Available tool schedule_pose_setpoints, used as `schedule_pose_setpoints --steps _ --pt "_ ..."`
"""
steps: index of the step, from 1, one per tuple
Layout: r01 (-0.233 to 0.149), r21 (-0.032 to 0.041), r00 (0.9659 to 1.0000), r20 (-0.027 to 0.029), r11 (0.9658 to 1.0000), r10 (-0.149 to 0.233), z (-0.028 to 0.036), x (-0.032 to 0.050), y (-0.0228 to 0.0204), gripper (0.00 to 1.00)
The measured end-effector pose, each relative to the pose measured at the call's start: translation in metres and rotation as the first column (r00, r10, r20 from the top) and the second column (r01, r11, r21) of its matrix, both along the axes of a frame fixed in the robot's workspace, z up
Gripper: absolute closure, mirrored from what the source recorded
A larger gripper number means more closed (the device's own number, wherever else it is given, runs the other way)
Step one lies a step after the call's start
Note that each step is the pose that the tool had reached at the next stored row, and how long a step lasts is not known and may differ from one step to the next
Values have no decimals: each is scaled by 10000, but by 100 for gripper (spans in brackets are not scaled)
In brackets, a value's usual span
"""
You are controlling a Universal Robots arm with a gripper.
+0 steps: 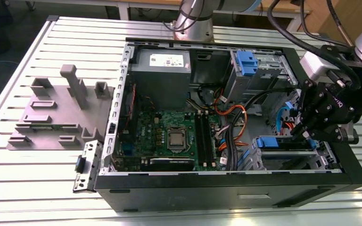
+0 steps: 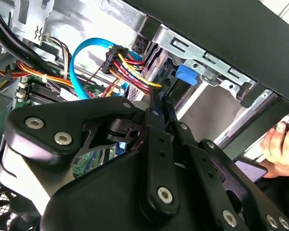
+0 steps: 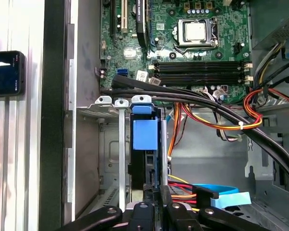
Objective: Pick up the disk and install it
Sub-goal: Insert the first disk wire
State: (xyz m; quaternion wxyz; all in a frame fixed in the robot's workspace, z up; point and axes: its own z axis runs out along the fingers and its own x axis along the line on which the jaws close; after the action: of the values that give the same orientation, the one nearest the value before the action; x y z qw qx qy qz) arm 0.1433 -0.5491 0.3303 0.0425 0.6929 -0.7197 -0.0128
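Observation:
The disk stands edge-on in the drive cage at the case's front corner. Its blue carrier frame [image 1: 270, 141] shows beside the arm's black hand in the exterior view. In the first wrist view the blue frame [image 3: 145, 130] sits between the cage's metal rails, and in the second wrist view its blue tab [image 2: 187, 73] lies past the fingertips. My gripper [image 1: 296, 135] reaches down into the case over that cage. In both wrist views the gripper [image 3: 156, 191] [image 2: 159, 100] has its two fingers slightly apart, at the disk's near edge. Whether they touch it I cannot tell.
The open computer case [image 1: 231, 181] lies on a slatted table. Bundled cables [image 3: 216, 118] and a blue data cable [image 2: 79, 62] run close to the cage. A grey power supply [image 1: 162, 70], a blue latch [image 1: 247, 63], a grey fixture [image 1: 55, 113] and a person's hand [image 2: 282, 144] are nearby.

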Motion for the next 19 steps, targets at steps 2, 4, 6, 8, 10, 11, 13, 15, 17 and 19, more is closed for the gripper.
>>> schedule_pose_setpoints --steps 2,4,6,8,10,11,13,15,17,19 --pt "3 37 10000 0 10000 -3 -9 0 -3 84" --pt "4 57 10000 0 10000 -4 -11 0 -3 84" --pt "5 60 10000 0 10000 -5 -12 0 -3 84" --pt "5 61 10000 0 10000 -5 -13 0 -4 84" --pt "5 68 10000 0 10000 -5 -10 0 -4 82" --pt "5 64 10000 0 10000 -5 4 0 -4 82" --pt "6 63 10000 -3 10000 -6 39 0 -4 76" --pt "6 61 10000 -9 10000 -6 66 0 -4 76" --pt "5 62 10000 -16 10000 -5 85 0 -4 76" --pt "6 62 10000 -22 10000 -5 97 0 -4 76"
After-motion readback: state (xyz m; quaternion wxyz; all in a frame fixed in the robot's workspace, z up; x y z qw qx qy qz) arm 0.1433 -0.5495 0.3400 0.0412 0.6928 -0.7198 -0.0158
